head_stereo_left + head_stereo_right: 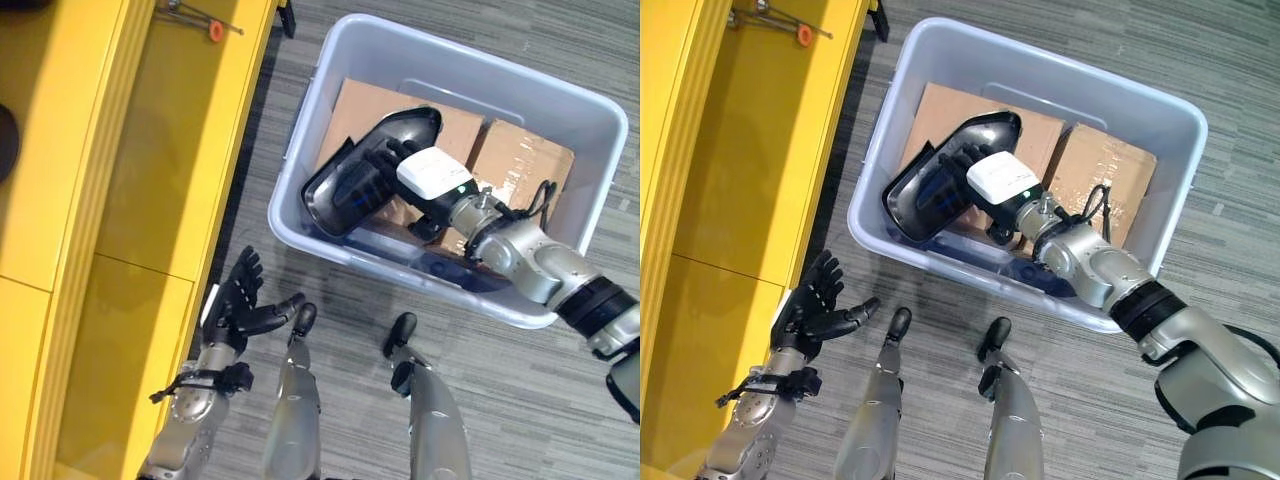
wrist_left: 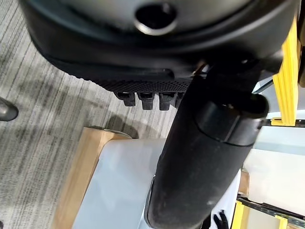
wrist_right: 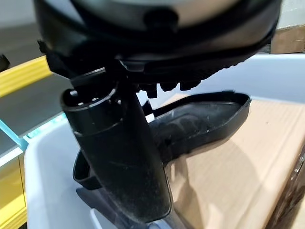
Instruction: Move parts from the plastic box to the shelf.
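A yellow shelf (image 1: 150,200) runs down the robot's left side of the scene, its flat tiers stepping away toward the far left. A small tool with an orange tip (image 1: 214,30) lies at the far end of one tier, and the stretch of that tier nearer the robot is bare. Grey striped carpet (image 1: 330,300) covers the floor between the shelf and a pale plastic box (image 1: 300,190), which sits to the right of the shelf and apart from it, with a strip of carpet between the two.

Inside the box, flat pieces of cardboard (image 1: 520,160) cover the bottom. A black, curved, shell-shaped plastic part (image 1: 345,185) rests in the box's near-left corner, tilted, with its lower end close against the box's near wall and its upper end pointing toward the middle of the box.

The right hand (image 1: 955,170) reaches down into the box from the right. Its fingers (image 1: 378,160) lie inside the part's hollow face, spread against it, and in the right wrist view the thumb (image 3: 119,143) crosses in front of the part's rim. The part sits below the box's rim.

The left hand (image 1: 240,300) hangs over the carpet just beside the shelf's near edge, fingers spread and relaxed, holding nothing.
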Robot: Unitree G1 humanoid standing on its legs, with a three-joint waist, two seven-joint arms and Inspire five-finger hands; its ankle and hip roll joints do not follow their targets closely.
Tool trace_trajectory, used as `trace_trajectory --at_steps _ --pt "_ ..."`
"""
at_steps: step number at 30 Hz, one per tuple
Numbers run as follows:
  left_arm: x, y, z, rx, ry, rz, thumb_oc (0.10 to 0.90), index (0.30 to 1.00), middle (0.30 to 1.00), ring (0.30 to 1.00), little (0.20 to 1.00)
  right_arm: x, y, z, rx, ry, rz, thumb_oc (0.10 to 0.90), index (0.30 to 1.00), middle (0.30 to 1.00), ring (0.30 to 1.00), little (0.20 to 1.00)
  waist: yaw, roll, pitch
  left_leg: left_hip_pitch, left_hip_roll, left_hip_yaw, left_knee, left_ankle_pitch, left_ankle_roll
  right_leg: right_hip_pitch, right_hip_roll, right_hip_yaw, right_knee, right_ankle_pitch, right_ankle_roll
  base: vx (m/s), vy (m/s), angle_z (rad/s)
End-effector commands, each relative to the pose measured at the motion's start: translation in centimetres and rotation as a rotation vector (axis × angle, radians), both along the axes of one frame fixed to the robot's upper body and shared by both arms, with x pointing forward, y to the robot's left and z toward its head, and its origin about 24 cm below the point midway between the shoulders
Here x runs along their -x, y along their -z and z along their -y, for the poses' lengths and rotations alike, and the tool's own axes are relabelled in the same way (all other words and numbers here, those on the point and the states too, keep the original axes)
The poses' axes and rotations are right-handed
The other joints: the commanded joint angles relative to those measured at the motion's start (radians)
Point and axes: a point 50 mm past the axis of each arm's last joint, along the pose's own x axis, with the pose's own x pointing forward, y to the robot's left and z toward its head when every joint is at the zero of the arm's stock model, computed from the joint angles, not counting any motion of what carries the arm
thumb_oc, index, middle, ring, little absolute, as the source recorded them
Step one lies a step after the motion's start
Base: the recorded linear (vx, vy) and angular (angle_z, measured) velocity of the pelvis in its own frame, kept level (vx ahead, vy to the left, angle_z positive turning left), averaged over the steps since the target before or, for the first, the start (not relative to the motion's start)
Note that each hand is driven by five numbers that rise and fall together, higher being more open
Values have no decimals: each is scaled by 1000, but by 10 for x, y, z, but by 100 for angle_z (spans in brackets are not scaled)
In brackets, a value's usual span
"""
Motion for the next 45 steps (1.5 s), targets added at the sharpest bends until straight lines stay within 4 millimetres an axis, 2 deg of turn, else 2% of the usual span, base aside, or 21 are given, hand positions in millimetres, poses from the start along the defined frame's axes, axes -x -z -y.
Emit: trace_trajectory --at_steps 1,8,14,17,19,20,21,22,23,24,29,35,41,45 --pt "4 -33 -1 -31 -1 196 900 1000 1000 1000 1000 1 -53 -18 3 -82 213 900 1000 1000 1000 1000 18 -41 8 105 28 49 -85 31 56 52 -104 67 -66 70 150 0 0 0" --pt "2 -35 -1 -25 -23 208 900 1000 1000 1000 1000 -4 -51 -20 -36 -65 204 900 1000 1000 1000 1000 34 -52 44 73 36 44 -84 40 61 22 -104 71 -57 69 145 -1 -2 1" --pt "3 -34 -1 -19 -43 209 900 1000 1000 1000 1000 -12 -38 -25 -54 -44 162 900 1000 1000 1000 1000 55 -63 44 -37 23 27 0 8 74 -50 -115 71 -19 52 139 -12 -17 4" --pt "4 -34 -1 -7 -55 212 900 1000 1000 1000 1000 -20 -31 -23 -59 8 152 900 1000 1000 1000 1000 67 -63 44 -134 -12 7 79 -15 83 -107 -124 72 4 47 136 -33 -12 10" --pt "4 -33 -1 -6 -59 212 900 1000 1000 1000 1000 -23 -28 -20 -54 31 149 900 1000 1000 1000 1000 69 -63 44 -151 -16 3 85 -16 84 -119 -126 70 7 47 135 -21 8 11" --pt "3 -32 -1 -6 -63 206 900 1000 1000 1000 1000 -27 -23 -17 -43 64 140 900 1000 1000 1000 1000 75 -61 44 -161 -19 1 85 -14 86 -129 -126 69 7 49 136 -14 8 6" --pt "0 -33 4 -2 -47 213 900 1000 1000 1000 1000 -37 -4 -3 -10 165 85 900 1000 1000 1000 1000 88 -55 44 -171 -21 -4 78 -8 87 -135 -126 64 2 53 136 0 0 0" --pt "-1 -33 6 -1 -39 216 900 1000 1000 1000 1000 -40 6 4 -18 213 55 400 300 300 300 300 91 -50 44 -171 -20 -7 73 -5 87 -136 -126 62 -1 54 136 0 0 0" --pt "-3 -34 9 2 -28 220 900 1000 1000 1000 1000 -41 17 10 -3 253 23 400 300 300 300 300 96 -46 44 -168 -19 -10 66 -2 87 -133 -127 58 -4 55 137 0 0 0" --pt "-3 -34 9 2 -29 220 900 1000 1000 1000 1000 -41 18 10 -3 252 23 400 300 300 300 300 96 -46 44 -167 -19 -10 65 -2 87 -132 -127 57 -4 55 137 -5 21 3" --pt "-7 -34 16 11 -6 224 900 1000 1000 1000 1000 -38 53 27 3 347 -60 400 300 300 300 300 109 -32 44 -141 -19 -15 52 0 91 -114 -131 53 -7 56 137 -9 29 5" --pt "-9 -34 18 7 1 222 900 1000 1000 1000 1000 -30 72 33 18 359 -74 400 300 300 300 300 104 -41 44 -86 -19 -8 35 -5 92 -62 -132 55 -26 64 140 -8 29 9" --pt "-10 -37 15 -5 -7 231 900 1000 1000 1000 1000 -27 64 34 34 320 -26 400 300 300 300 300 95 -57 44 6 -22 10 26 -18 94 26 -133 64 -48 72 145 -8 33 6" --pt "-13 -38 9 -32 -20 227 900 1000 1000 1000 1000 -18 39 23 -6 206 61 400 300 300 300 300 76 -75 43 125 -26 30 14 -30 94 148 -132 69 -79 77 153 20 26 -8"
